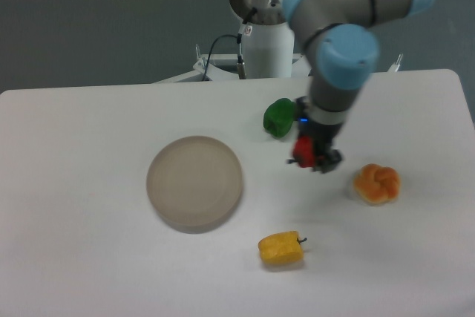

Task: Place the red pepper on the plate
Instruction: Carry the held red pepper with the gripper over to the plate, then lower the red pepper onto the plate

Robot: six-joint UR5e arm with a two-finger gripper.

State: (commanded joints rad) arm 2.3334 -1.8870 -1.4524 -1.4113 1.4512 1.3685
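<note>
The robot's hand [315, 155] grips the small glossy red toy pepper [303, 151] between its dark fingers, holding it clear of the white bench [82, 265], right of the bench's middle. The pepper hangs just below and to the right of the green toy pepper [280, 117], which lies toward the far edge. The round flat grey-beige plate [194, 181] with its thick rim sits left of centre, well apart from the held pepper and bare on top. An orange knotted bun-like toy [377, 183] lies near the right edge, to the right of the hand. A yellow toy pepper [281, 249] with a short dark stem rests toward the near edge, below the hand.
</note>
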